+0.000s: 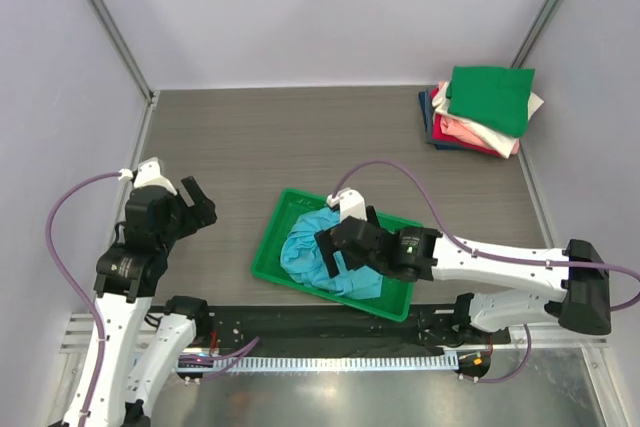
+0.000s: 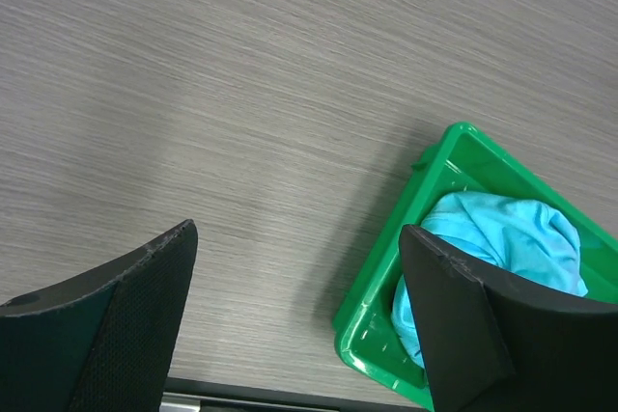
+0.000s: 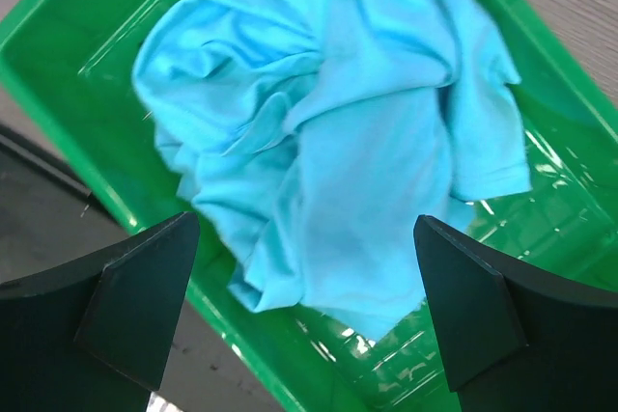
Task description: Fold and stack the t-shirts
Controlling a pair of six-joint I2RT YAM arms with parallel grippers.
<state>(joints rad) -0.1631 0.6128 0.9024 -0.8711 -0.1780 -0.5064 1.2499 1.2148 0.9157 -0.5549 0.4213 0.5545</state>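
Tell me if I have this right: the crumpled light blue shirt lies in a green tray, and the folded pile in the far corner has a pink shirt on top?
Not quite. The top of the folded pile is a green shirt, not pink; the top external view shows it. The light blue shirt does lie crumpled in the green tray.

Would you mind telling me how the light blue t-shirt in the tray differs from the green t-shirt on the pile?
The light blue t-shirt is crumpled in a heap; the green t-shirt is folded flat. The light blue t-shirt lies in the green tray; the green t-shirt tops the pile at the table's far right corner. Both are plain cloth.
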